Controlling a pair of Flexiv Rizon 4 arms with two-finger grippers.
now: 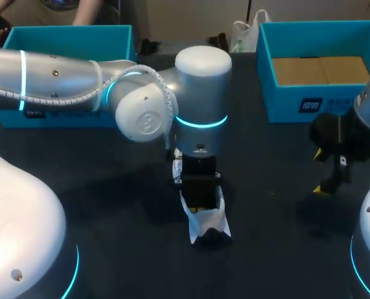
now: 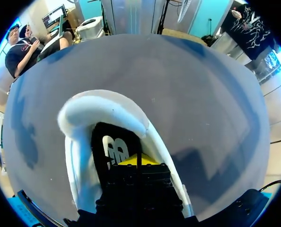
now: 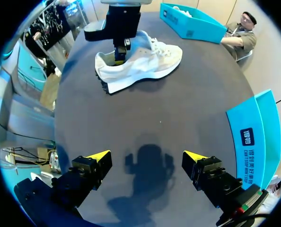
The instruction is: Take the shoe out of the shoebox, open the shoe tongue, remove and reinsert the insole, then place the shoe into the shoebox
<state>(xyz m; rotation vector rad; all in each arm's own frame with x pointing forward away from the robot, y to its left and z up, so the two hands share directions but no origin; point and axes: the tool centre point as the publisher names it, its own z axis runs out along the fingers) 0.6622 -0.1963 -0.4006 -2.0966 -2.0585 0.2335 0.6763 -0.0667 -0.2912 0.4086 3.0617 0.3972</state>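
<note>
The shoe (image 1: 208, 223) is out of its box and stands on the table (image 1: 266, 218), so the first step looks done. The left gripper (image 1: 200, 202) reaches straight down into the shoe's opening, just inside the heel collar. In the left wrist view its yellow tips sit pressed together, with only a thin seam between them, and rest on the black insole (image 2: 113, 146). The insole lies flat inside the shoe, directly under and ahead of the fingers. I cannot tell whether an edge of it is pinched between them. The tongue is hidden behind the gripper body, so whether it has been opened is not visible.

The right gripper (image 3: 147, 157) hangs well apart from the shoe, with its fingers spread wide and nothing between them. Only bare table is below it.

My judgement is that the task is at the insole step. With the insole seated in the shoe, the views do not settle whether it is about to be pulled out or has just been pushed back in. Putting the shoe back in a box certainly remains. The left box (image 1: 66, 37) lies beyond the left arm, and the right box (image 1: 284, 99) stands just beyond the right gripper. I cannot tell which one is meant for the shoe.
</note>
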